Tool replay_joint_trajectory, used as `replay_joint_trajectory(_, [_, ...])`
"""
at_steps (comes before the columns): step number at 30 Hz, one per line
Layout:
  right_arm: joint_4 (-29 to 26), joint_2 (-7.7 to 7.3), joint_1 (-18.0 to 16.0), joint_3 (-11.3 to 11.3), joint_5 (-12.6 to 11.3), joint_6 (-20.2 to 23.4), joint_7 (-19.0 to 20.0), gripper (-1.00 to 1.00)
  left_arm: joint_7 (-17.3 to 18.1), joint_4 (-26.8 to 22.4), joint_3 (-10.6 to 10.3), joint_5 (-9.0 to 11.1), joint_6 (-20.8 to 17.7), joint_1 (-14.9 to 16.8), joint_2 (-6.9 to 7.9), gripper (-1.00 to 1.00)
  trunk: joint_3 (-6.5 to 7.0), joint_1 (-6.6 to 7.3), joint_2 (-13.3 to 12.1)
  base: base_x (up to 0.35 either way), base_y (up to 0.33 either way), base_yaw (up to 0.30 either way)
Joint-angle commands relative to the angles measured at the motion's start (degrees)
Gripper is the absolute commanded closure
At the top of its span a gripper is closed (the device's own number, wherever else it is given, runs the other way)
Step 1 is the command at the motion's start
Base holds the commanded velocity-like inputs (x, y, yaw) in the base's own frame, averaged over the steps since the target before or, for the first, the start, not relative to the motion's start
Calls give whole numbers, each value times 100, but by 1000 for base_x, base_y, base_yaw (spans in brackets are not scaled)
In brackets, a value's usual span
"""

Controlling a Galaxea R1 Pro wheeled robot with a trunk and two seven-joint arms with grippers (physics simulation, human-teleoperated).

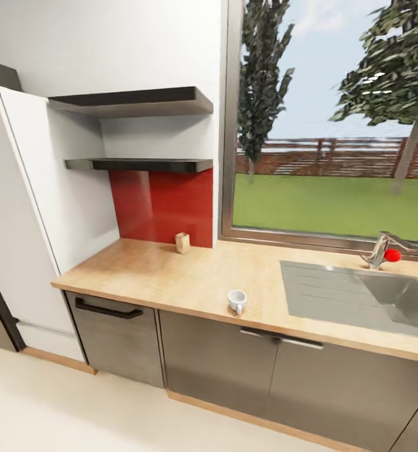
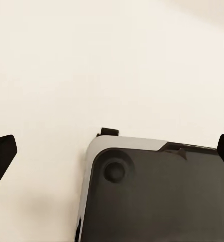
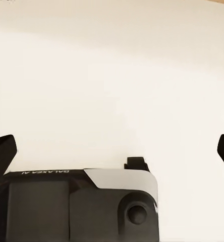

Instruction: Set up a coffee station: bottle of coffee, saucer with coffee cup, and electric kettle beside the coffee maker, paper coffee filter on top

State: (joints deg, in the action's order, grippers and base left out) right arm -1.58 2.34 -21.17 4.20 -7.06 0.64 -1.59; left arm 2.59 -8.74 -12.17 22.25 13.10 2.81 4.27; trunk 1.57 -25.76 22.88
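- Coffee cup [image 1: 236, 301] stands upright on the kitchen countertop [image 1: 171, 276], near the front edge, a little to the left of the sink [image 1: 385, 298], white, with its handle toward the front.
- No saucer lies under the cup; it sits straight on the wood grain.
- Further back from the cup, against the red splashback [image 1: 162, 204], stands a small pale wooden block [image 1: 182, 242].
- Above the splashback hang two dark shelves [image 1: 140, 164], both bare in the head view.
- Behind the sink, a chrome tap [image 1: 378, 250] with a red knob sits under the window [image 1: 334, 119].
- Left of the countertop is a tall white cabinet side [image 1: 27, 207].
- Left gripper [image 2: 112, 151] hangs over pale floor [image 2: 112, 60]; its two dark fingertips [image 2: 2, 151] sit at opposite edges of the wrist view, spread wide, nothing between them.
- Right gripper [image 3: 112, 151] is likewise spread wide over the floor, fingertips [image 3: 2, 151] far apart and holding nothing.
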Motion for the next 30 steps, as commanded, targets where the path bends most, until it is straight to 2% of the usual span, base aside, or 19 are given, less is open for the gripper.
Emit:
replay_joint_trajectory(1, [0, 1, -3, 46, -59, 7, -17, -100, 22, 4, -40, 60, 18, 1, 3, -100, -3, -2, 4, 0, 298, -291])
replay_joint_trajectory(18, [-5, 4, -6, 46, -59, 7, -17, -100, 21, 4, -39, 77, 15, 1, 32, -100, -60, -2, 4, 0, 299, -283])
replay_joint_trajectory(22, [-8, 16, -4, 53, -57, -8, -21, -100, 18, 3, -54, 174, 12, 5, 65, -100, -65, -2, 4, 0, 86, -90])
replay_joint_trajectory(30, [-35, 61, -6, 67, -58, -44, -17, -100, 14, 24, -66, 167, 4, -10, 71, -100, -66, -2, 4, 0, 5, -5])
